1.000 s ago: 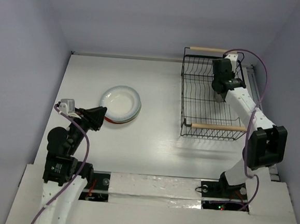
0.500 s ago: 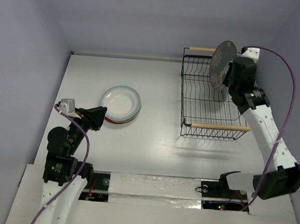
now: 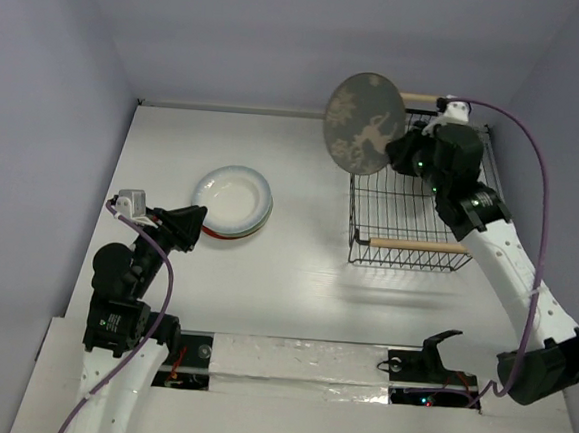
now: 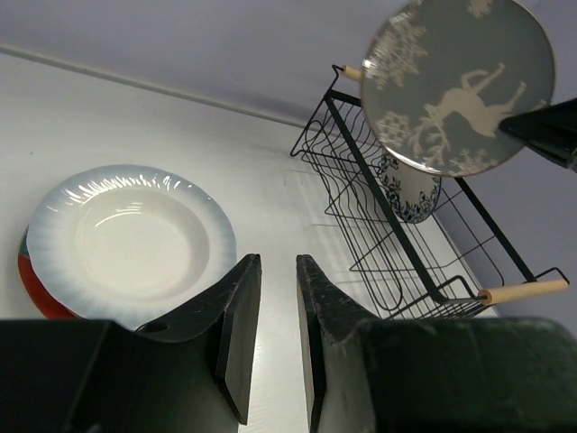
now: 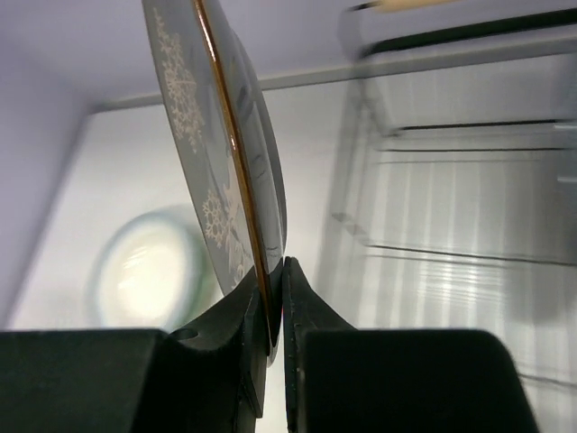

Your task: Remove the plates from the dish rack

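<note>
My right gripper (image 3: 400, 153) is shut on the rim of the grey plate with the white deer design (image 3: 364, 122) and holds it upright in the air, above the far left corner of the black wire dish rack (image 3: 357, 204). In the right wrist view the gripper (image 5: 275, 266) pinches that plate (image 5: 216, 153) edge-on. The white plate with the blue floral pattern (image 4: 410, 189) stands in the rack (image 4: 361, 171). The plain white plate (image 3: 233, 197) lies on the red plate (image 3: 251, 233) on the table at the left. My left gripper (image 3: 197, 214) is narrowly open and empty beside that stack.
The rack's near wooden handle (image 3: 417, 245) faces the arms, and the far handle (image 3: 419, 97) is near the back wall. Lilac walls close in the white table (image 3: 296, 267) at the back and both sides.
My right gripper has lifted the grey deer plate out of the rack and swung it up and to the left. The left arm and the plate stack have not moved.
</note>
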Controlling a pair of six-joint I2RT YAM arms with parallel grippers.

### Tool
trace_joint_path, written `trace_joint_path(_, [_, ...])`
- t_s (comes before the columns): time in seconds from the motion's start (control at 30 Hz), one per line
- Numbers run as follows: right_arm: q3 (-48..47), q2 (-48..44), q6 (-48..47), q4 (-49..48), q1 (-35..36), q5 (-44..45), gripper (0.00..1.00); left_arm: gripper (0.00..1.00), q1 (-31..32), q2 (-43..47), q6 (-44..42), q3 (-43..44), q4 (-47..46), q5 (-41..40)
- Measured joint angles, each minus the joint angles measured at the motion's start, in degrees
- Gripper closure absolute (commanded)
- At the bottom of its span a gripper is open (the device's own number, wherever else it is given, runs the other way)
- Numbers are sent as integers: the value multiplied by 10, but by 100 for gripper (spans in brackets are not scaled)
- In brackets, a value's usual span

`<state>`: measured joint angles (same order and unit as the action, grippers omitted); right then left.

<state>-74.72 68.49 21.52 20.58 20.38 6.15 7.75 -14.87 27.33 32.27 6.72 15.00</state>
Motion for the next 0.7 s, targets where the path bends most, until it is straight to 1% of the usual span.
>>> trace_joint_path(0.07, [0,24,25,-41,31,-43,100,80,0,0,0,0,0,0])
trace_joint_path(0.2, [1,105,81,-132,92,-110,100,80,0,0,0,0,0,0])
trace_joint_path(0.3, [1,177,109,-175,144,-124,100,80,0,0,0,0,0,0])
trace_joint_path(0.47, [-2,284,169,-212,205,-151,100,80,0,-1,0,0,0,-1])
trace_joint_path(0.57, [-2,334,222,-248,227,-171,100,80,0,-1,0,0,0,-2])
trace_joint_path(0.7, [-2,376,285,-290,242,-178,100,79,0,-1,0,0,0,-2])
